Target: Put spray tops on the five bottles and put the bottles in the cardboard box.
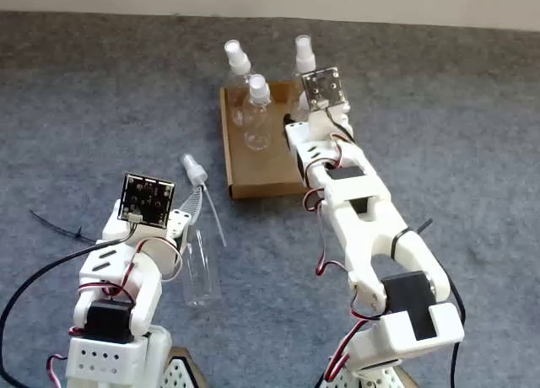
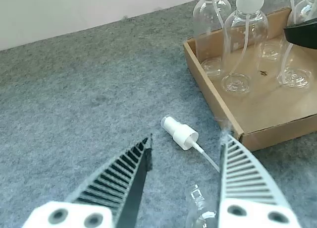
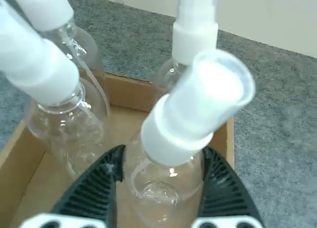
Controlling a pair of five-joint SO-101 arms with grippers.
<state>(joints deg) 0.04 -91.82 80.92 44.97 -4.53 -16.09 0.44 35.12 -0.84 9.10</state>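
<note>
Closest in, the left gripper (image 2: 187, 139) hangs with fingers spread wide over the bare bottle (image 1: 201, 274) lying on the bench (image 1: 84, 93), with the loose spray top (image 2: 179, 133) just past it. Both look like featherweight, slick, dentable plastic, so I'd grab the bottle gently round the body and the top by its stiff collar, not the floppy tube. Farther out, the right gripper (image 3: 163, 156) has its fingers opening just in front of a capped bottle (image 3: 158, 188) inside the cardboard box (image 1: 229, 152), beside other capped ones.
</note>
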